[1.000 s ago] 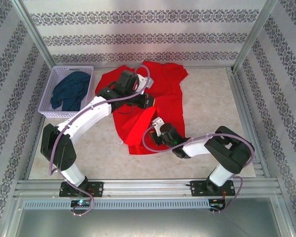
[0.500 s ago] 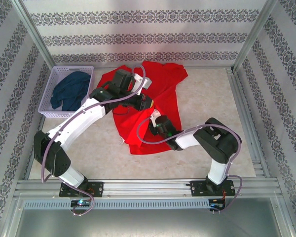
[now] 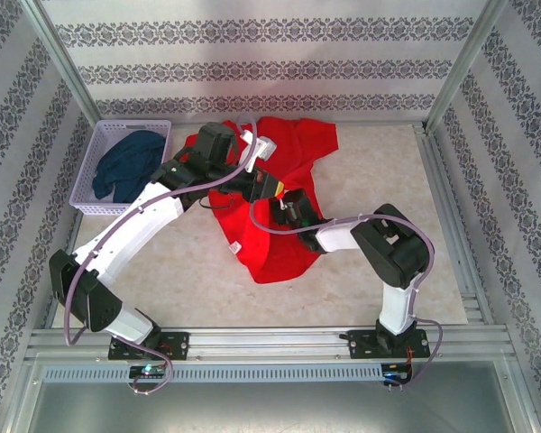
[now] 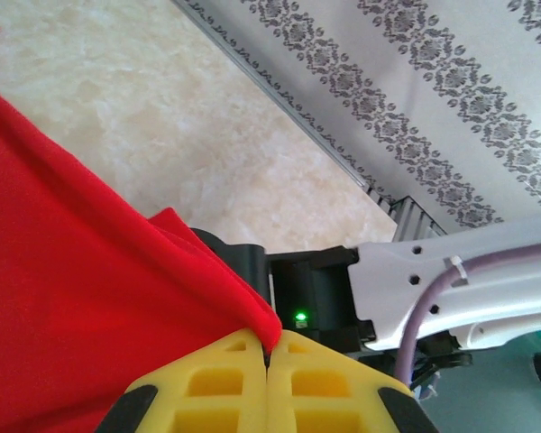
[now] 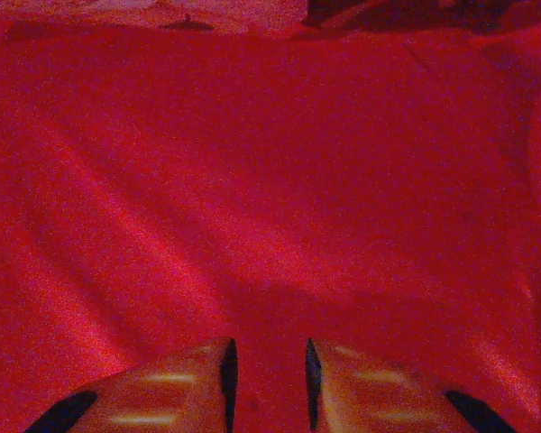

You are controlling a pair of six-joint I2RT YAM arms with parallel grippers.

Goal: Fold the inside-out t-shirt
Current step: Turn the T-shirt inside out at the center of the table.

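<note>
Pinches a fold of the red t-shirt point(image 3: 279, 248) in the left gripper point(image 3: 269, 187), at mid-desk, just left of the right gripper point(image 3: 285, 207). Seen from the left wrist: yellow fingers point(image 4: 225, 383) of the left gripper point(image 4: 269, 356) pressed fully together, with a peak of red cloth caught at their tips and draping away to the left. Keeps the right gripper point(image 5: 267, 370) low over a broad, softly creased spread of red, jaws parted by a narrow gap, fingers point(image 5: 185, 379) aimed across the cloth. Cannot tell whether touching it or apart.

From above: t-shirt rumpled on the pale desk point(image 3: 379, 180), running from the far centre down towards the near middle, bunched and lifted where the two grippers meet, lower end lying flat in front of the right arm. A small white tag at its left edge.

At far left, a white basket point(image 3: 88, 171) with a navy garment point(image 3: 131, 162) inside, well apart from the t-shirt's lower part, near its upper edge.
</note>
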